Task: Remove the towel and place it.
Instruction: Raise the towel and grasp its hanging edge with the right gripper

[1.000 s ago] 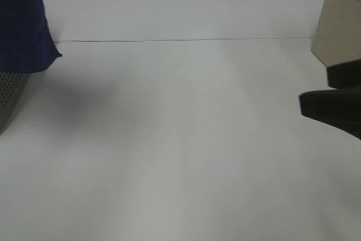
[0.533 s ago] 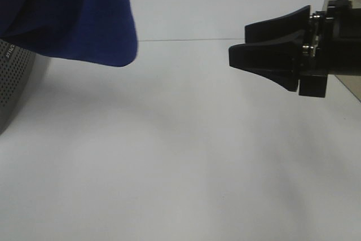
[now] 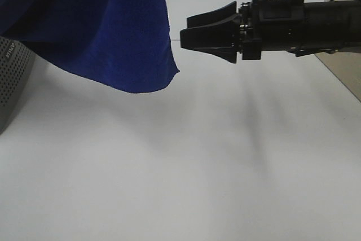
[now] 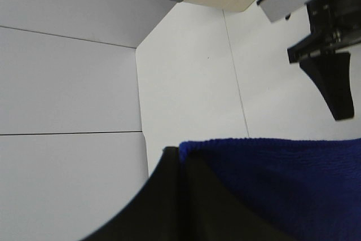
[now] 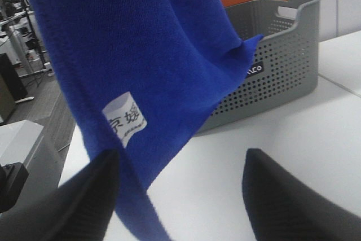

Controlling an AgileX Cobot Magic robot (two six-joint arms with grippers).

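deep royal-blue soft cloth towel (image 3: 101,26) hanging in air over white table (image 3: 197,167), beside grey perforated plastic basket (image 3: 10,77). your left claw (image 4: 181,173) pinching its edge; your right claw (image 3: 185,31) gaping apart, hovering near hanging corner.

Held the right arm (image 3: 316,23) out level from the right, with the right gripper (image 3: 185,28) spread wide, fingertips aimed toward the left side. Pinched the towel (image 4: 282,184) edge in the left gripper (image 4: 180,165).

A: Bright, even light; the white surface (image 3: 169,196) is nearly washed out.
B: Soft shadows spread under the towel (image 3: 101,26) and the right arm (image 3: 316,23). In its wrist view, the right pincer (image 5: 179,162) is blurred.
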